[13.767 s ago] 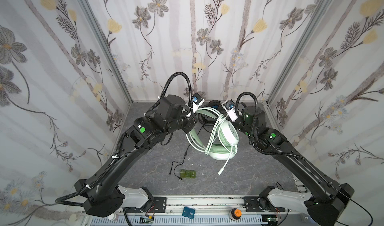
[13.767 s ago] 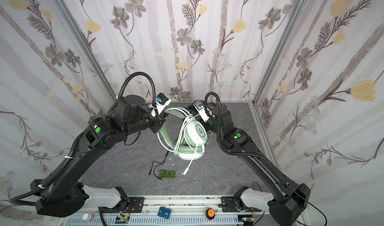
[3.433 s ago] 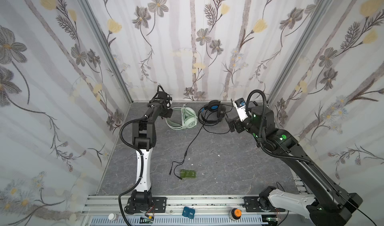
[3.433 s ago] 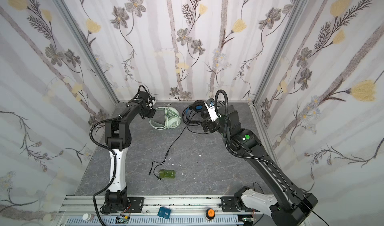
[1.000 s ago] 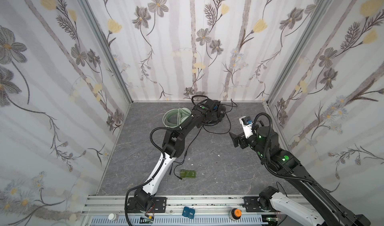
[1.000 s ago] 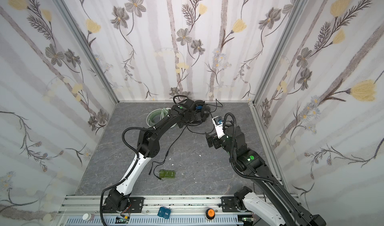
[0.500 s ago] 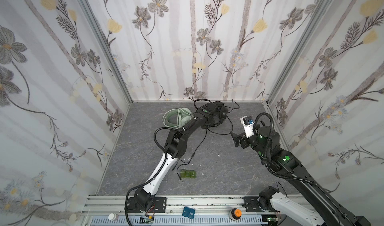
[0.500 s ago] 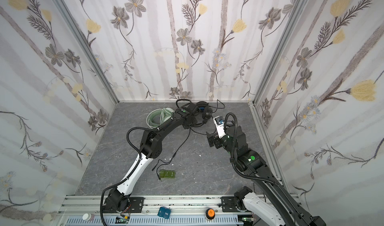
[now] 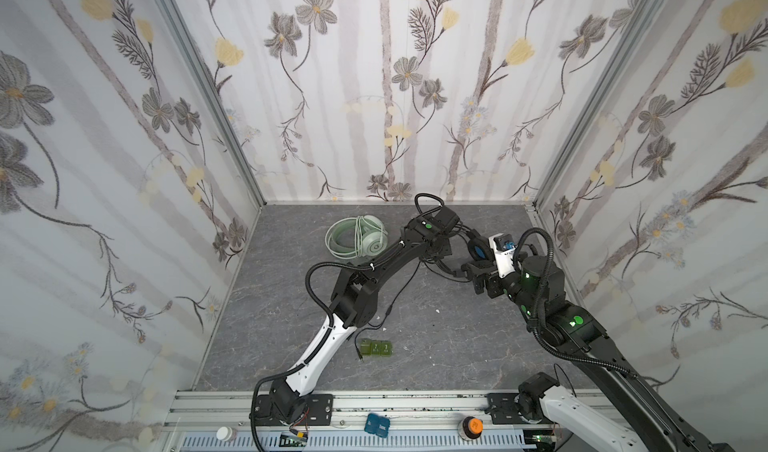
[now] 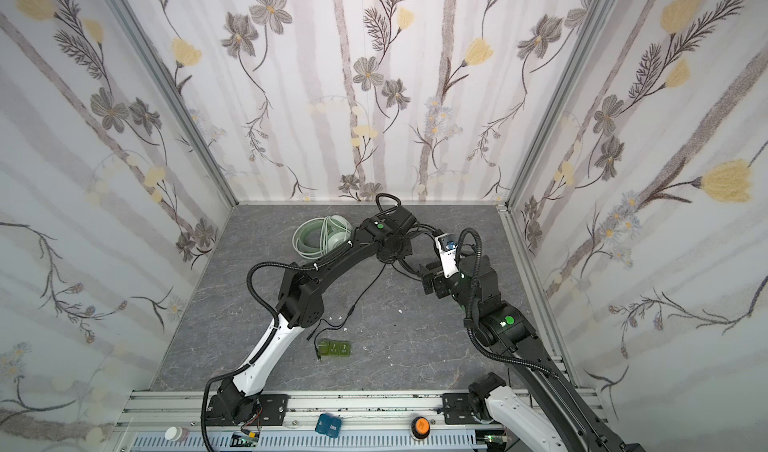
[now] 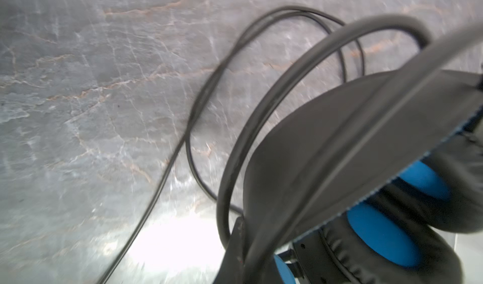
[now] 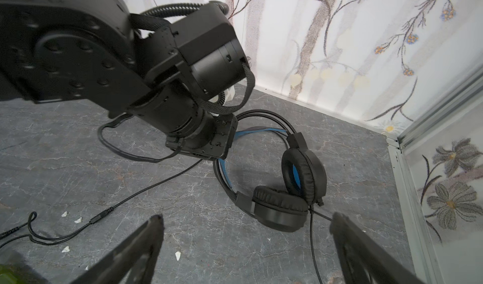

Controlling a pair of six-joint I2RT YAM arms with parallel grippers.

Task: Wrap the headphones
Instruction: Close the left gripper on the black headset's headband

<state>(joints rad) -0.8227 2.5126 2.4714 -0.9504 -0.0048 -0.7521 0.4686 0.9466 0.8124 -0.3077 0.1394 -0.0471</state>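
Left gripper (image 12: 211, 152) points down, jaws closed; right gripper (image 12: 247, 218) jaws wide apart.

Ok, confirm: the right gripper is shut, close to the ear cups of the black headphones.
No: the right wrist view shows the right gripper open, jaws wide apart, close to the ear cups of the black headphones.

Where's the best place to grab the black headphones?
Probably the thin headband of the black headphones, from above, pinching across it. The left gripper already holds it there, off the table; the padded ear cups look too fat.
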